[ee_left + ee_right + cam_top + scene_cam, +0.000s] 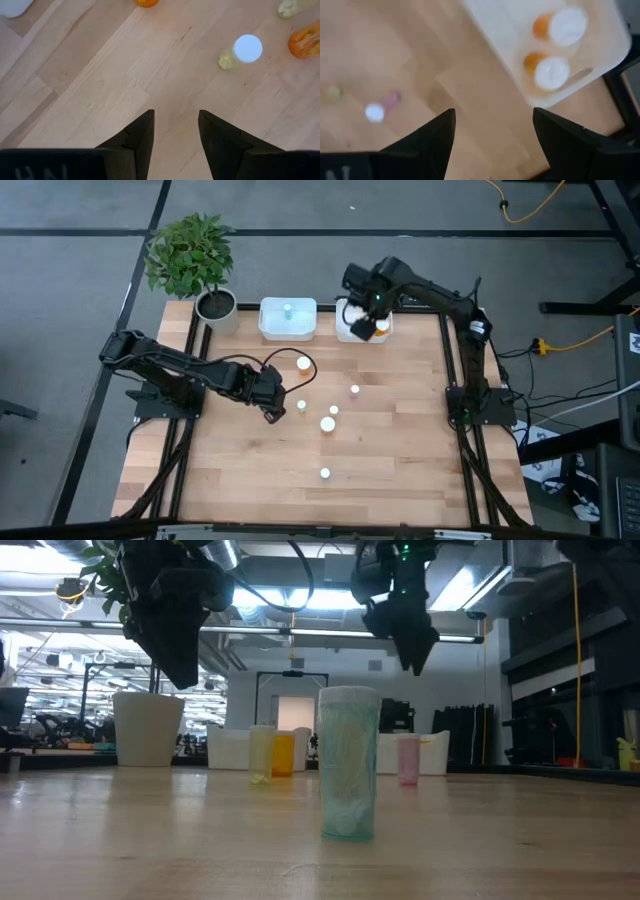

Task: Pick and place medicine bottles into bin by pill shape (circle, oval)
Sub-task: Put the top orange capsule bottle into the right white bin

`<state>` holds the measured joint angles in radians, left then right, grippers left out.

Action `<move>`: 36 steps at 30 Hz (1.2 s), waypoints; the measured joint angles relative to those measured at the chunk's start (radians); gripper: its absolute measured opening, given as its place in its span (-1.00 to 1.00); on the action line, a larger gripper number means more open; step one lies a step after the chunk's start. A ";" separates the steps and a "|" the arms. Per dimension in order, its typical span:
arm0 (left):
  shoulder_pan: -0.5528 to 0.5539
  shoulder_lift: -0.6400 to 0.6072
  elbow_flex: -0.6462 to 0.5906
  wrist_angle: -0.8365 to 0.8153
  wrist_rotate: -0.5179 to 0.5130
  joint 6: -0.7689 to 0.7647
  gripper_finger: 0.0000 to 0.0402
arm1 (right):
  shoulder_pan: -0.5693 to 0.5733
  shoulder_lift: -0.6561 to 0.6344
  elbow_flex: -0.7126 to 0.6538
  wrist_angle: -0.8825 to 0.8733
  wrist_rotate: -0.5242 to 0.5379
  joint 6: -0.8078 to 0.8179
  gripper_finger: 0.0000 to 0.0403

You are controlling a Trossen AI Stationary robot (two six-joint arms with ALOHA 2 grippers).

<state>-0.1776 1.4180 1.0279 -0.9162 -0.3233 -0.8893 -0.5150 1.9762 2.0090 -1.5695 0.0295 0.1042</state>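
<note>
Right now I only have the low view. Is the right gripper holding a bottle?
Observer: No. The right gripper is open and empty, above the right bin.
Operator: What's in that bin?
Observer: Two orange bottles with white caps.
Operator: And the other bin?
Observer: The left bin holds one small pale bottle.
Operator: Left gripper?
Observer: The left gripper is open and empty, over bare table.
</note>
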 joint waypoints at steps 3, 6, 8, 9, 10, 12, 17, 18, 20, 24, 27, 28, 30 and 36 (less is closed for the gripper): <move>0.000 0.000 0.000 0.001 0.000 0.000 -0.27 | 0.045 -0.067 -0.112 0.011 0.002 0.012 0.33; 0.000 0.000 0.000 0.002 0.000 0.000 -0.27 | 0.087 -0.164 -0.245 0.027 0.002 0.063 0.33; 0.000 0.000 0.000 0.004 0.000 0.000 -0.27 | 0.115 -0.236 -0.344 0.076 0.003 0.109 0.33; 0.000 0.000 0.000 0.006 0.000 0.000 -0.27 | 0.131 -0.276 -0.396 0.100 0.003 0.134 0.33; 0.000 0.000 0.000 0.007 0.000 0.000 -0.27 | 0.147 -0.317 -0.448 0.126 0.003 0.158 0.33; 0.000 0.000 0.000 0.013 -0.002 0.000 -0.27 | 0.180 -0.405 -0.546 0.186 0.003 0.210 0.33; 0.001 0.000 0.000 0.024 -0.006 0.000 -0.27 | 0.268 -0.606 -0.778 0.382 0.003 0.347 0.33; 0.000 0.000 0.000 0.025 -0.006 0.001 -0.27 | 0.286 -0.643 -0.819 0.426 0.003 0.373 0.33; 0.001 0.000 0.000 0.033 -0.007 0.001 -0.27 | 0.318 -0.705 -0.900 0.522 0.003 0.423 0.33; 0.001 0.000 0.000 0.046 -0.008 0.001 -0.27 | 0.364 -0.791 -1.030 0.696 0.002 0.504 0.33; 0.000 0.000 0.000 0.049 -0.008 0.001 -0.27 | 0.388 -0.822 -1.095 0.778 0.001 0.561 0.33; 0.000 0.000 0.000 0.049 -0.008 0.001 -0.27 | 0.395 -0.826 -1.109 0.794 0.001 0.576 0.33; 0.001 0.000 0.000 0.052 -0.009 0.001 -0.27 | 0.406 -0.829 -1.122 0.813 0.001 0.601 0.33; 0.011 0.000 0.000 0.069 -0.068 -0.003 -0.27 | 0.433 -0.827 -1.131 0.816 0.003 0.628 0.33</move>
<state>-0.1662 1.4181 1.0279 -0.8471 -0.3916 -0.8919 -0.0821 1.1488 0.8776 -0.7536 0.0322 0.7318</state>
